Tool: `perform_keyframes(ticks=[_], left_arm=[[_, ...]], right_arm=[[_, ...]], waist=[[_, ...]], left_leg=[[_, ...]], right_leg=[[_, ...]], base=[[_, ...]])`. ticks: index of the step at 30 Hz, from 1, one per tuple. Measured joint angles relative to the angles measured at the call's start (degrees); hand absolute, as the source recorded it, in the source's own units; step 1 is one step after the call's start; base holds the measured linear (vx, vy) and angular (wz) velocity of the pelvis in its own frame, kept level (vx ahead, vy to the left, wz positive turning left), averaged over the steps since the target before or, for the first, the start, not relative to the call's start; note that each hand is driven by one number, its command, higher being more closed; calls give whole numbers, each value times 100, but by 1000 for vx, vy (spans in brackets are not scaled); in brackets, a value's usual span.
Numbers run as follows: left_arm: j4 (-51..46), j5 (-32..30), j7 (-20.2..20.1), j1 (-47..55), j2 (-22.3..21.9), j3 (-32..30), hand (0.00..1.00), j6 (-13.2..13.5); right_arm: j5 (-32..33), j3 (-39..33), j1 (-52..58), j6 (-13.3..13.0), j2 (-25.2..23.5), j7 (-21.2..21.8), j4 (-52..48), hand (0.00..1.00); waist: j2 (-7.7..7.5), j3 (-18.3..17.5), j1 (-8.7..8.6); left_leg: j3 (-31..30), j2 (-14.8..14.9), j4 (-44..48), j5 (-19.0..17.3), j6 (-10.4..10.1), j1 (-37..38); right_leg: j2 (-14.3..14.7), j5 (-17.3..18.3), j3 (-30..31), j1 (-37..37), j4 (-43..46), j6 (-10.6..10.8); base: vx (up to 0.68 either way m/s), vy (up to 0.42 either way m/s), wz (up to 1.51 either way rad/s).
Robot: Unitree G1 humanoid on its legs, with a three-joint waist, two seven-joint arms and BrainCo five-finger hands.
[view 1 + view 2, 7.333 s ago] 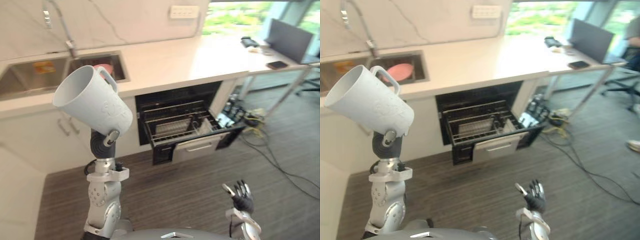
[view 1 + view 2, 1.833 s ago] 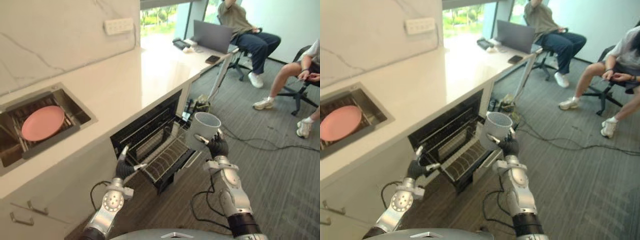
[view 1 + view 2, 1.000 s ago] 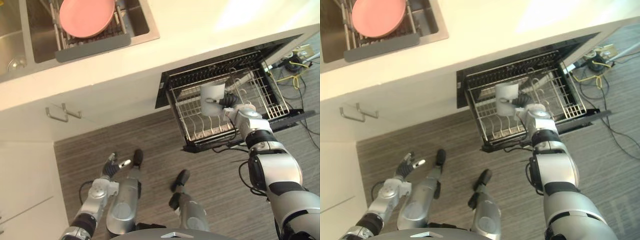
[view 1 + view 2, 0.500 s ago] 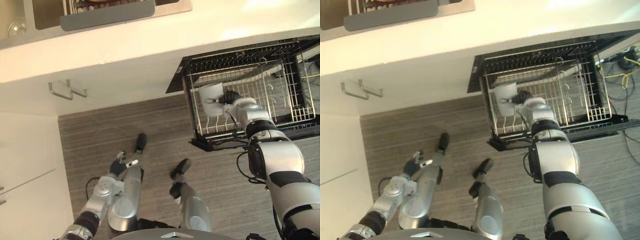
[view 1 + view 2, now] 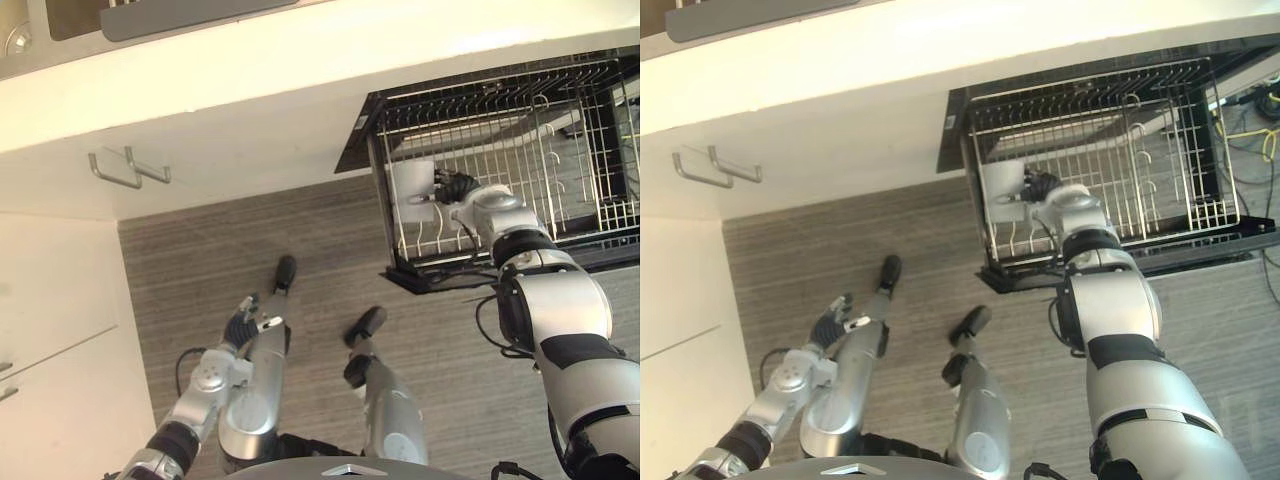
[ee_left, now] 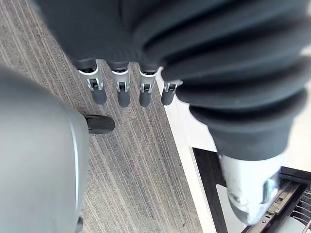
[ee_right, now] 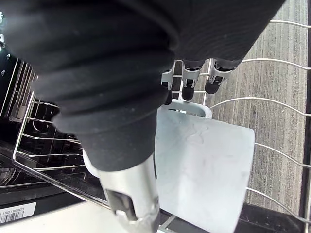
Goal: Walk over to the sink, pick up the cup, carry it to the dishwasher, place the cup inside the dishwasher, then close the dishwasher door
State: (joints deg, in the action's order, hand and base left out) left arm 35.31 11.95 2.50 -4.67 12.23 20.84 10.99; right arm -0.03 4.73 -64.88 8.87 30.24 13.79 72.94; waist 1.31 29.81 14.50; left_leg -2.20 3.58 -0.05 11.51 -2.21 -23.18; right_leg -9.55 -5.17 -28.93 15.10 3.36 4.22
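The pale grey cup [image 5: 411, 191] lies on its side at the left end of the pulled-out dishwasher rack [image 5: 520, 130], resting on the wires. My right hand [image 5: 457, 186] is beside it on the right. In the right wrist view its fingers [image 7: 187, 86] hang straight just over the cup's handle and the thumb runs along the cup [image 7: 209, 165], so the hand is open against it. My left hand [image 5: 241, 326] is open and empty, low down over the floor.
The dishwasher's black front frame [image 5: 440, 281] juts out over the striped floor below the white counter [image 5: 250, 70]. Two cabinet handles [image 5: 126, 168] show at the left. The sink's rim [image 5: 180, 17] is at the top edge. Cables [image 5: 1265, 125] lie to the right.
The right hand has lowered the cup onto the rack wires and straightened its fingers off it. The whole picture has shifted slightly. The left hand hangs as before.
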Motion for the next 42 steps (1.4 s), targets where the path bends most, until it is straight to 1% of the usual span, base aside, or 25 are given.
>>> perform_keyframes(ticks=[2,3,4,6,8,11,13,15,16,17,18,19,20,21,22,23,25,26,28,30,32,33,39,42], left_arm=[[-47,-212,10,0,8,22,0,-58],[-62,-287,58,0,14,50,0,-97],[-62,-309,98,2,18,64,0,-106],[-64,-324,252,41,17,66,0,-106],[-104,-328,381,126,21,38,0,-105],[-107,-358,452,239,16,-106,0,-126],[-115,-468,476,321,15,-251,0,-147],[-102,-557,565,427,10,-492,0,-211],[-89,-564,607,452,7,-530,0,-228],[-30,-601,704,531,-3,-698,0,-250],[47,-613,770,617,-11,-863,0,-251],[224,-616,856,725,-53,-1098,0,-256],[333,-619,882,777,-96,-1207,0,-268],[479,-638,926,852,-161,-1347,0,-292],[679,-656,977,911,-248,-1498,0,-305],[857,-653,986,977,-344,-1647,0,-314],[1059,-651,1003,1117,-463,-1811,0,-312],[1117,-651,1005,1133,-511,-1840,0,-319],[1330,-651,1063,1180,-573,-1861,0,-322],[1386,-660,1110,1247,-604,-1907,0,-308],[1465,-793,1133,1286,-629,-2020,0,-309],[2049,-1108,1212,1799,-594,-2298,0,-419],[2052,-1105,1203,1799,-594,-2300,0,-419],[2080,-1043,1094,1798,-590,-2325,0,-409]], right_arm=[[-21,148,-73,-66,-1,-37,-9,0],[-3,196,-93,-152,-3,-138,-52,0],[6,197,-93,-179,-4,-202,-103,0],[10,319,-100,-307,-3,-310,-517,0],[75,467,-90,-428,-7,-421,-967,0],[199,466,54,-449,6,-450,-1640,0],[196,462,385,-502,5,-682,-2288,0],[358,161,1061,-598,-10,-1126,-3469,0],[464,27,1295,-645,-43,-1200,-3809,0],[695,-272,1834,-782,-204,-1352,-4543,0],[835,-484,2269,-880,-428,-1431,-5057,0],[1001,-724,2947,-1056,-825,-1512,-5733,0],[1051,-809,3292,-1148,-1021,-1541,-6048,0],[1175,-884,3820,-1286,-1299,-1553,-6468,0],[1227,-998,4467,-1439,-1607,-1534,-7013,0],[1365,-1053,5023,-1653,-1871,-1488,-7411,0],[1642,-1050,5749,-2014,-2176,-1242,-7908,0],[1679,-1052,5900,-2091,-2236,-1154,-8030,0],[1830,-1048,6262,-2366,-2359,-830,-8362,0],[1838,-1070,6344,-2495,-2364,-659,-8389,0],[2001,-1068,6480,-2499,-2395,-526,-8413,0],[2500,-1291,6897,-2546,-2530,-165,-8555,0],[2510,-1308,6897,-2546,-2530,-169,-8553,0],[2571,-1445,6898,-2546,-2530,-167,-8552,0]], waist=[[0,0,-12],[-2,1,-14],[-2,1,-11],[-5,2,-19],[-8,0,-73],[-20,4,-160],[-65,9,-238],[-198,-24,-327],[-246,-51,-345],[-375,-150,-432],[-488,-258,-535],[-634,-472,-699],[-688,-595,-767],[-754,-794,-866],[-766,-1007,-979],[-743,-1167,-1076],[-666,-1438,-1227],[-637,-1515,-1258],[-559,-1770,-1315],[-532,-1934,-1326],[-512,-2080,-1340],[-135,-2547,-1534],[-134,-2550,-1539],[-132,-2550,-1556]], left_leg=[[47,29,0,-3,-8,53],[68,45,-2,-11,-19,125],[77,56,-3,-17,-26,176],[168,111,-17,-45,-54,345],[230,162,-37,-60,-73,456],[343,234,-298,15,-113,734],[396,253,-440,55,-127,955],[550,266,-441,3,-137,1168],[595,268,-441,-18,-136,1216],[684,271,-442,-71,-147,1301],[750,274,-442,-111,-153,1360],[833,274,-443,-172,-158,1443],[874,273,-443,-207,-164,1490],[960,273,-443,-268,-172,1566],[1031,270,-444,-343,-175,1697],[1093,264,-445,-420,-190,1853],[1198,272,-446,-524,-205,2074],[1214,278,-446,-549,-214,2115],[1231,294,-448,-605,-238,2260],[1231,287,-446,-642,-253,2356],[1232,285,-447,-681,-260,2462],[1423,191,-474,-867,-246,2817],[1455,192,-446,-867,-246,2819],[1475,190,-446,-867,-245,2837]], right_leg=[[21,-3,17,-38,-6,3],[39,-4,36,-109,-24,4],[47,-3,55,-145,-28,3],[89,-1,153,-251,-45,-8],[142,-1,214,-325,-74,-24],[208,11,307,-431,-116,-47],[231,11,353,-573,-160,-44],[251,-7,476,-745,-234,-26],[253,-10,506,-777,-241,-24],[258,-8,590,-825,-271,-20],[263,-4,650,-853,-296,-13],[264,11,710,-911,-332,8],[266,18,757,-936,-351,17],[266,28,831,-977,-379,31],[266,46,931,-1062,-409,48],[263,80,1010,-1174,-422,64],[275,134,1116,-1336,-454,73],[283,142,1125,-1378,-471,76],[307,188,1133,-1541,-533,97],[317,199,1125,-1661,-586,112],[317,198,1116,-1799,-650,114],[295,177,1302,-2094,-795,186],[297,175,1343,-2095,-795,188],[297,170,1401,-2100,-794,189]], base=[[16,-52,-7],[24,-50,-8],[26,-50,-14],[19,-59,-22],[6,-62,-22],[21,-69,-18],[48,-51,-16],[70,-35,-21],[101,-26,-30],[119,-21,-32],[139,-20,-36],[99,-13,-29],[115,-9,-31],[120,-4,-37],[163,-7,-47],[130,-4,-41],[88,-3,-29],[65,-8,-17],[52,-14,-4],[53,-11,3],[37,-5,5],[0,0,0],[0,0,-1],[0,0,-3]])
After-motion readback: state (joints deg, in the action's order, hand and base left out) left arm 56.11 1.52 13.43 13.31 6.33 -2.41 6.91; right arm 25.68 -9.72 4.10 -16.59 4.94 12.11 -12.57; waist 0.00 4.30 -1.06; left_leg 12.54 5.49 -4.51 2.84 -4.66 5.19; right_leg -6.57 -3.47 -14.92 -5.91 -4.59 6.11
